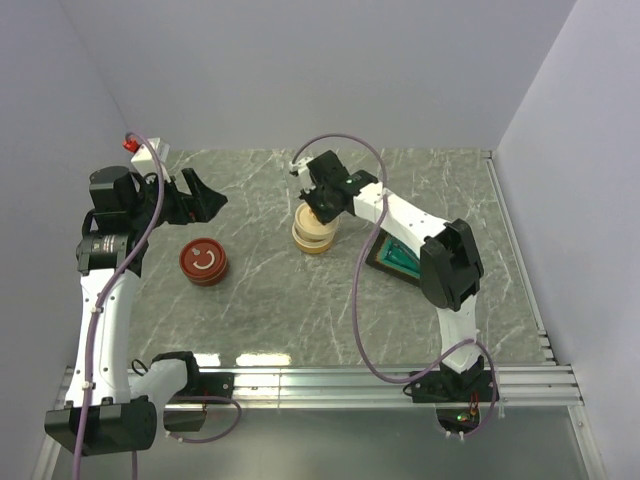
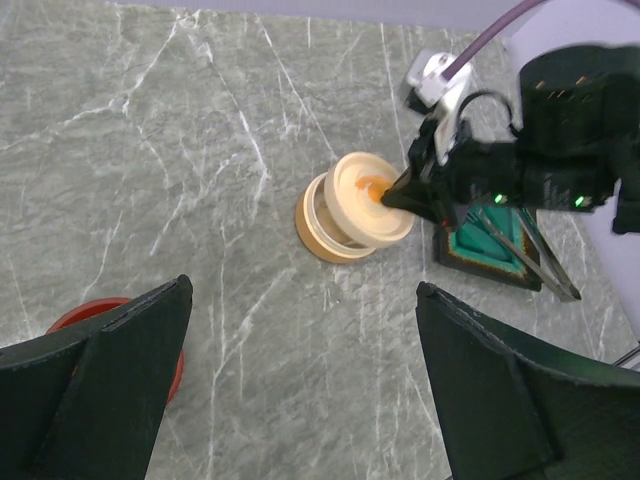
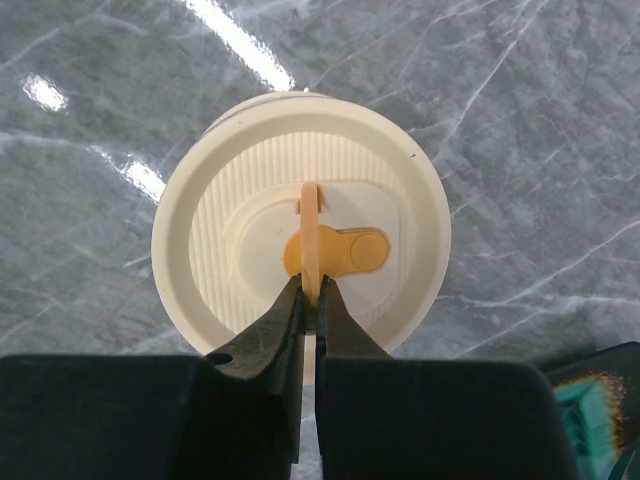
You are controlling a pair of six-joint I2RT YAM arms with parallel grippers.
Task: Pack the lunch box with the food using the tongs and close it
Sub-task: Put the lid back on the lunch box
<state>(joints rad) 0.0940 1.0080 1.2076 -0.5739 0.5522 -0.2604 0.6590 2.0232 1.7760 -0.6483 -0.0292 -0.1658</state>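
On marble table, right end effector pinches lid handle; left end effector spread.

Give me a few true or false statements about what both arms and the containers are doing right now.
1. The right end effector is shut on the upright tab of the cream lid. True.
2. The left end effector grips the red container. False: it is open and holds nothing.
3. The tongs lie on the teal tray. True.
4. The red container is stacked on the cream container. False: the two stand apart.
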